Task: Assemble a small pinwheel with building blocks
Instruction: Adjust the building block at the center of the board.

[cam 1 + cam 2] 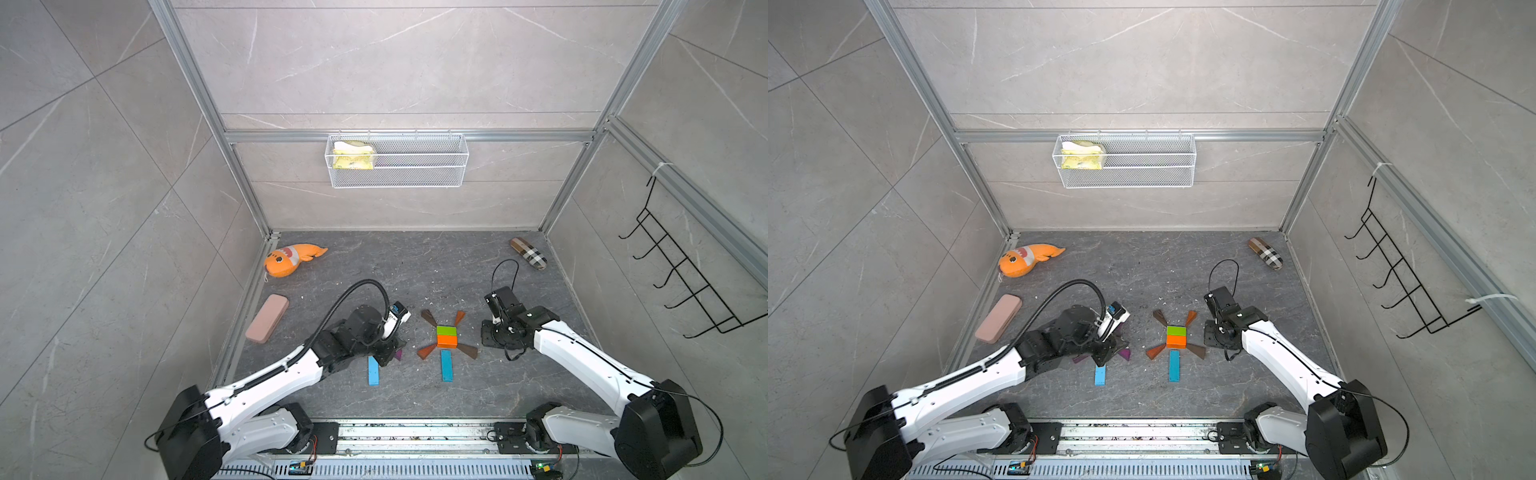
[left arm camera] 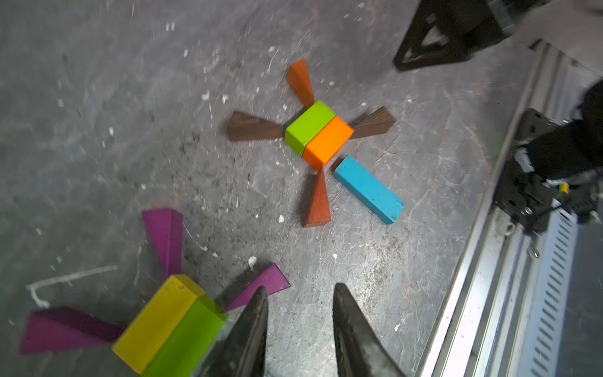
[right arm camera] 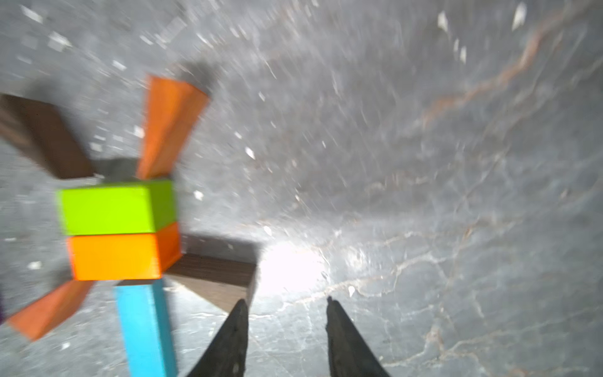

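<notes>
Left claw [image 2: 299,287]: jaws parted by a modest gap, bare worktop [image 2: 375,293] between them, nothing pinched. In the wrist view one finger [image 2: 251,326] overlapped a purple wedge [image 2: 269,280] and ran down by the green brick [image 2: 186,339] of the unfinished pinwheel; its height over them, and so contact, could not be told. The yellow brick [image 2: 156,320] lay flush against the green brick, on the side away from the claw. A second purple wedge [image 2: 164,235] and a third purple wedge [image 2: 62,329] fanned out past the yellow brick. The fourth wedge place was hidden under the claw. In a top view the light-blue bar [image 1: 373,371] lay just behind the claw, toward the arm's base; whether it met the bricks was hidden.

Well ahead of the left claw lay the finished pinwheel [image 2: 328,138]: green and orange bricks, four brown and orange wedges, its own blue bar.

Right claw [image 3: 286,299]: spread, empty, just beside the wide end of a brown wedge [image 3: 215,274] of that finished pinwheel. View blurred.

Judgement: the step looked like seating the last pieces of the purple pinwheel.
- The blocks sit loose, so a sideways knock on the bricks would likely scatter the fan.
- Pinch each piece across its long flat sides and lower it straight down.
- Slide it along its own axis until it meets the bricks.
- Let go before retreating, then lift clear.
- The right claw should back straight off the brown wedge, not sweep across it.
</notes>
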Robot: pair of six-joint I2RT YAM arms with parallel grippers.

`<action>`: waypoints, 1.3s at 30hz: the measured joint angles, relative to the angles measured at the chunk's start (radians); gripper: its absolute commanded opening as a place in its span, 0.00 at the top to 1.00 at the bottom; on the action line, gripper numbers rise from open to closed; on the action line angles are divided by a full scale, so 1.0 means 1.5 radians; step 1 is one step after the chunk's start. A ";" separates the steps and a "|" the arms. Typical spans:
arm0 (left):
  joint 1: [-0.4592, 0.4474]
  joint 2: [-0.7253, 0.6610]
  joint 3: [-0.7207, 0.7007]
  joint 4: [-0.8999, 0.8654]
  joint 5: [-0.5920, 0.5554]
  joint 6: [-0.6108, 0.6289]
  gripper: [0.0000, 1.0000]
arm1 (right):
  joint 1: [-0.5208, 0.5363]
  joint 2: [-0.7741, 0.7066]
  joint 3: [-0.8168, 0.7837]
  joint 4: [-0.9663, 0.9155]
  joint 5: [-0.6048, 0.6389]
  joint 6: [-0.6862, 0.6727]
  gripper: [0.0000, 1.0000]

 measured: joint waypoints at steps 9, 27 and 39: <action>-0.149 0.203 0.158 -0.097 -0.231 -0.371 0.73 | -0.001 -0.075 0.006 0.025 -0.107 -0.111 0.00; -0.186 0.367 0.240 -0.207 -0.282 -0.674 0.82 | -0.010 -0.108 -0.062 0.065 -0.161 -0.115 0.04; -0.187 0.389 0.241 -0.202 -0.283 -0.704 0.79 | -0.010 -0.110 -0.064 0.078 -0.189 -0.115 0.04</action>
